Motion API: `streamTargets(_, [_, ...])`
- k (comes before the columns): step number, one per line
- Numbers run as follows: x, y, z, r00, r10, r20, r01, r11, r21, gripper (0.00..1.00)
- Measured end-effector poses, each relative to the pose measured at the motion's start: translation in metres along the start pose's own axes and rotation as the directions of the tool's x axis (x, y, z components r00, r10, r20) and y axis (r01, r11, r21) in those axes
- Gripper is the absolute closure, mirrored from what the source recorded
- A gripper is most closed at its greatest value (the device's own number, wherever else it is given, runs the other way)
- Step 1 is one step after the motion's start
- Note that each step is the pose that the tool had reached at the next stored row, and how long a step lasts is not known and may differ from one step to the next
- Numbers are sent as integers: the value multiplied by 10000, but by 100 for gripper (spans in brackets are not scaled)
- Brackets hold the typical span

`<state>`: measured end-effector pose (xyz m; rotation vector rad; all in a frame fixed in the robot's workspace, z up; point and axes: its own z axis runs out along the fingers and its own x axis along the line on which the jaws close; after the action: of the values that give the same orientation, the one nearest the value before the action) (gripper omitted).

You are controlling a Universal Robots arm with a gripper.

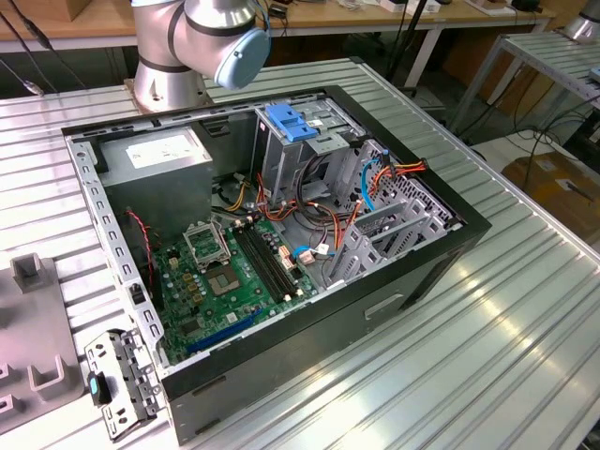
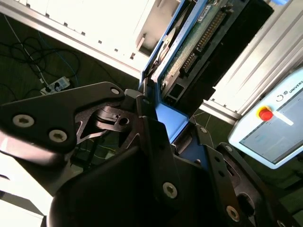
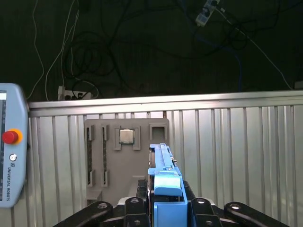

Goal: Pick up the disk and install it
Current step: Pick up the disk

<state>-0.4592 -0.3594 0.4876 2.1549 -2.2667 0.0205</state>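
first wrist view shows the disk (image 3: 164,161) standing edge-on between the black fingers (image 3: 141,190) of the gripper (image 3: 165,201), which pinch it from both sides. a bright blue carrier runs along its edge and ends in a blue tab nearest the camera. in the second wrist view the disk (image 2: 199,38) shows a green circuit-board face with a connector row, framed by a blue rail. beyond it lie a ribbed metal table (image 3: 227,151) and a grey holder plate (image 3: 109,170). in the exterior view an open computer case (image 1: 309,347) sits on the table.
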Motion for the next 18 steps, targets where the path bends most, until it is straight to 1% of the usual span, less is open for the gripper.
streamTargets(3, [-2,-46,0,10000,0,0,0,10000,-1,63])
streamTargets(7, [-6,-126,0,10000,0,0,0,10000,0,63])
streamTargets(10, [-9,-170,0,10000,0,0,0,10000,0,63])
streamTargets(18, [-9,-172,-1,10000,0,0,0,10000,-1,63])
